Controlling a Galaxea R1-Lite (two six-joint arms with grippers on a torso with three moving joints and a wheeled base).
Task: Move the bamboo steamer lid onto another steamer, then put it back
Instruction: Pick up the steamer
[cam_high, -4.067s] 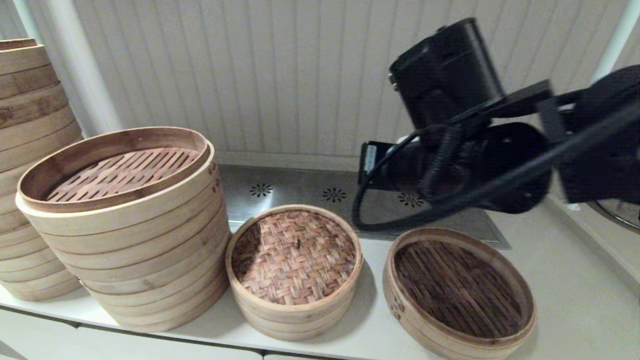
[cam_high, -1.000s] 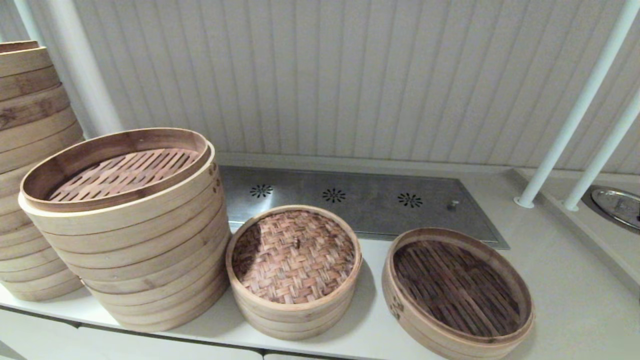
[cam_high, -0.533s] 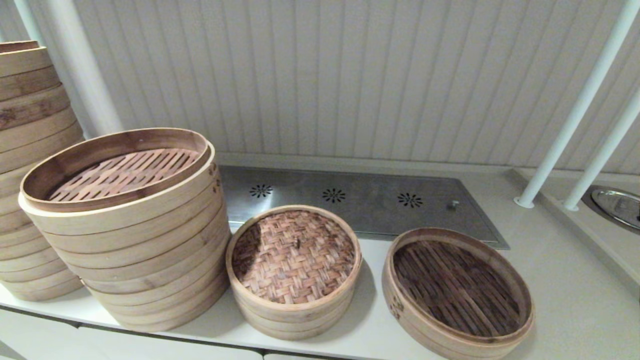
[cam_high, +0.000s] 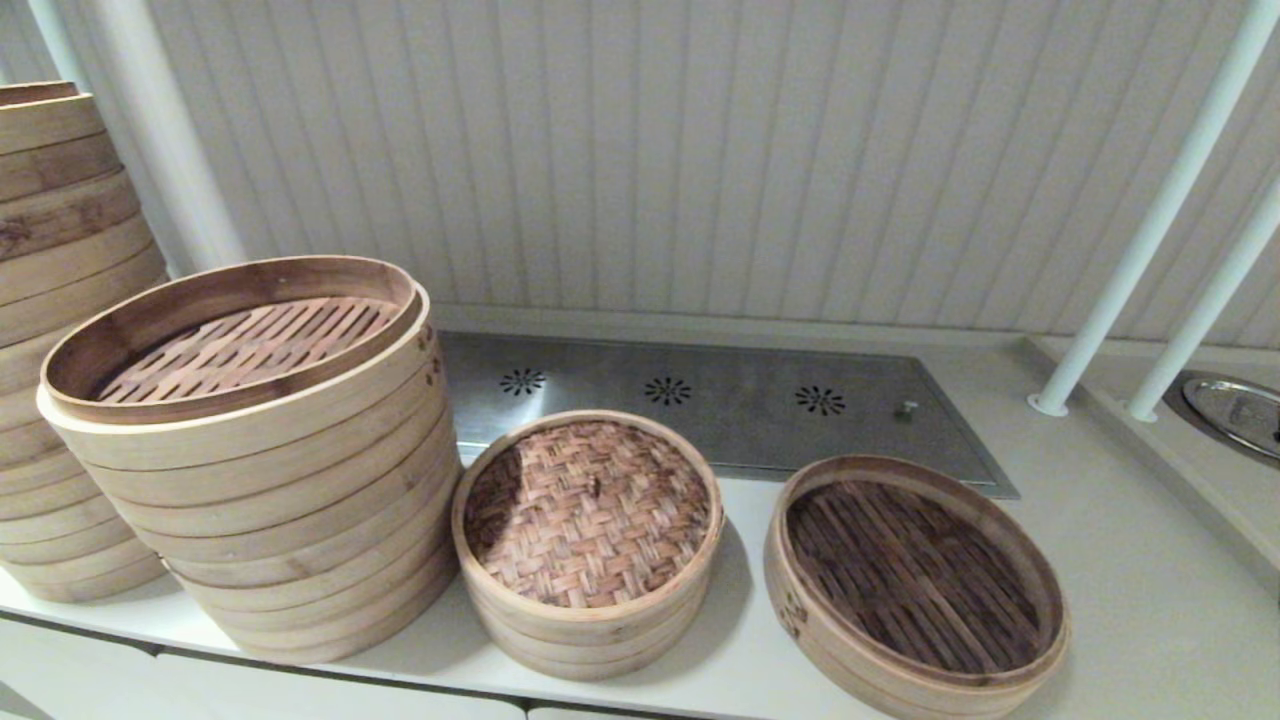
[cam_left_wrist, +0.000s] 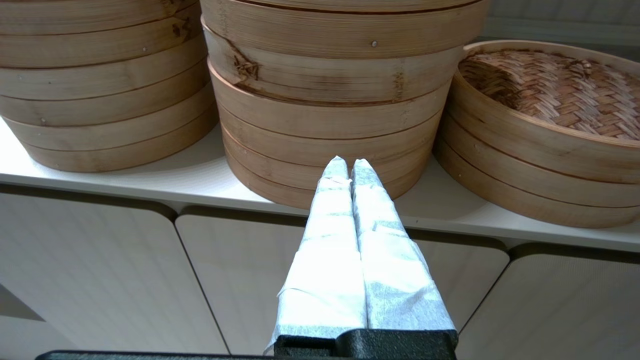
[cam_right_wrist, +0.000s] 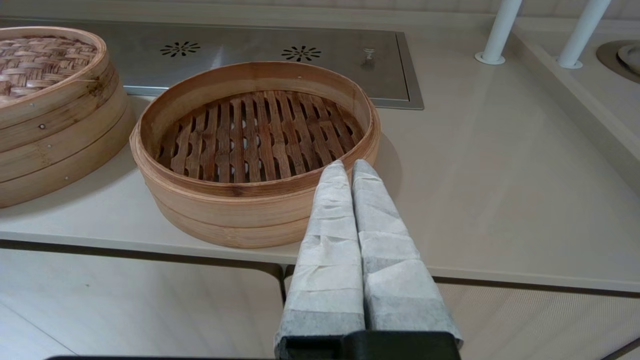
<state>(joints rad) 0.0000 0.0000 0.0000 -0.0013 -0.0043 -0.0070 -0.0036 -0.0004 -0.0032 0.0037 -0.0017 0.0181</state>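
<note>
The bamboo steamer lid (cam_high: 585, 510), brown woven panel up, rests on a low pale basket (cam_high: 580, 630) at the counter's middle; it also shows in both wrist views, lid (cam_left_wrist: 550, 85) and lid (cam_right_wrist: 30, 60). What lies inside that basket is hidden, and no white-lined steamer shows anywhere. My left gripper (cam_left_wrist: 350, 162) is shut and empty, low before the counter's front edge, facing the tall stack. My right gripper (cam_right_wrist: 348, 165) is shut and empty, before the front edge near the slatted basket. Neither arm appears in the head view.
A tall stack of pale tiers (cam_high: 250, 450) stands left of the lid, a taller stack (cam_high: 60, 300) behind it. A low basket with dark slatted floor (cam_high: 915, 575) sits to the right. Behind are a steel vent panel (cam_high: 720, 400) and white posts (cam_high: 1130, 260).
The right arm, which reached over the counter four seconds ago, has left the head view. Nothing has moved in the last second.
</note>
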